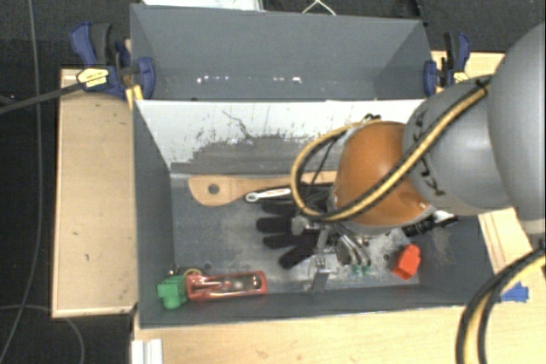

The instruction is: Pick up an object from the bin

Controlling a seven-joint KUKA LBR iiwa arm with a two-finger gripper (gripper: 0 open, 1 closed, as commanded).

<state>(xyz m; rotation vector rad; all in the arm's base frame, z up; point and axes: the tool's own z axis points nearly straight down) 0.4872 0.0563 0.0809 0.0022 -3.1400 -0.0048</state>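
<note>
The hand (pixel 322 267) hangs just beside a black glove (pixel 280 231).

Claw (pixel 324 262) low in the grey bin (pixel 281 55), beside a black glove (pixel 286 234).

The claw hangs below the arm's orange wrist cover (pixel 375 175), just right of the glove's spread fingers; whether it touches the glove cannot be told. Behind the glove a wooden spatula (pixel 229 187) lies lengthwise on the bin floor, and a silver wrench end (pixel 260 197) shows between the two. Left of the glove and nearer the front wall lies a red-and-clear tool (pixel 226 285) with a green cap (pixel 171 291). Right of the glove, past the claw, sits a small orange-red block (pixel 407 261).
</note>
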